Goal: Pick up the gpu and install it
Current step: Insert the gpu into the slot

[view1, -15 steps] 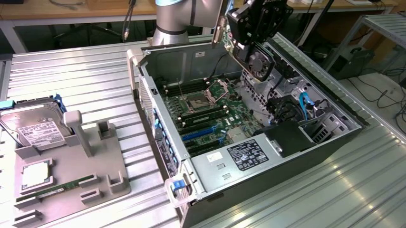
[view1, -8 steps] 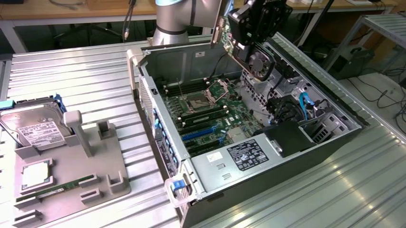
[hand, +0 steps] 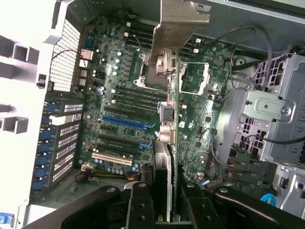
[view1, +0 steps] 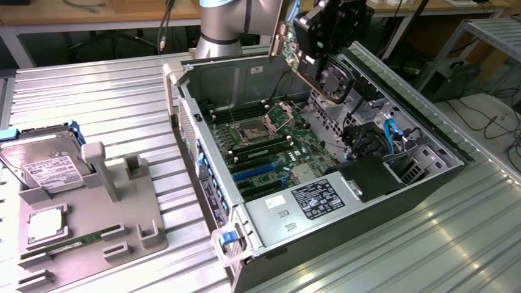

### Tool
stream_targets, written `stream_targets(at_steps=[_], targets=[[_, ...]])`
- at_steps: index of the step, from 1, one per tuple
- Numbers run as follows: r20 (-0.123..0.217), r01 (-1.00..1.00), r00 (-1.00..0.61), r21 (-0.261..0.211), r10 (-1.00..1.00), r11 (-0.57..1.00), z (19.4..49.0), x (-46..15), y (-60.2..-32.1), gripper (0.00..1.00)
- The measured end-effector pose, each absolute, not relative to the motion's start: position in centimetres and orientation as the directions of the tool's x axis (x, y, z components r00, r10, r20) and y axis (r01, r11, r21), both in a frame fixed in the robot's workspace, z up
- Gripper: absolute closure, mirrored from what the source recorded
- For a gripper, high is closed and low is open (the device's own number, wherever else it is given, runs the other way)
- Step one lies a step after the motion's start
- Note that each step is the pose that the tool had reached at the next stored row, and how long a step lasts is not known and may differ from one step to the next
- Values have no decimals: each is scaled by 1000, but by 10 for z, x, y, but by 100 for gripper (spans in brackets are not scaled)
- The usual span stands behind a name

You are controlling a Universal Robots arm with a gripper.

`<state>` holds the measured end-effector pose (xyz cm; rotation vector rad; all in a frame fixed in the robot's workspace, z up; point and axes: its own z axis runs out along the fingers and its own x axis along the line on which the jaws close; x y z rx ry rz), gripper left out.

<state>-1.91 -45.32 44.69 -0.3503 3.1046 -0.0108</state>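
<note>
The gpu [view1: 332, 78] hangs tilted above the open computer case [view1: 191, 122], over its far end, with its round fan facing the exterior view's right. Its silvery bracket [view1: 282, 43] points toward the exterior view's left. My gripper [view1: 323, 43] is shut on the card's upper edge. In the wrist view the gpu [hand: 172, 119] appears edge-on, with its bracket [hand: 183, 24] at the far end. It is held between the black fingers [hand: 142, 205] of my gripper [hand: 167, 202], above the motherboard [hand: 119, 71]. A blue expansion slot [hand: 125, 123] lies off to one side of the card.
A grey fixture [view1: 97, 232] at the exterior view's left holds a hard drive [view1: 45, 162], a CPU [view1: 47, 223] and a green RAM stick [view1: 69, 241]. Inside the case are a power supply [view1: 321, 198], drive cages [hand: 271, 124] and cables [view1: 391, 137]. The case walls stand up around the motherboard.
</note>
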Motion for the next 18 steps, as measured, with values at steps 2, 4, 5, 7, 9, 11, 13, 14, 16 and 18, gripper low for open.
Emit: stream_targets(at_steps=[2, 4, 5, 7, 9, 11, 13, 14, 16, 18], targets=[[-16, -232, -973, -9, -232, 973, 447, -19, -453, 73], [-16, -241, -970, -9, -241, 971, 447, -19, -453, 73], [-16, -245, -969, -9, -245, 970, 447, -19, -453, 73], [-16, -254, -967, -9, -254, 967, 447, -19, -453, 73], [-16, -263, -965, -9, -263, 965, 447, -19, -453, 73], [-16, -272, -962, -9, -272, 962, 447, -19, -454, 73], [-16, -281, -960, -9, -281, 960, 447, -19, -454, 73], [-16, -285, -958, -9, -285, 958, 447, -19, -454, 73], [-16, -322, -946, -9, -322, 947, 447, -19, -454, 73], [-16, -375, -927, -9, -375, 927, 447, -19, -454, 73]])
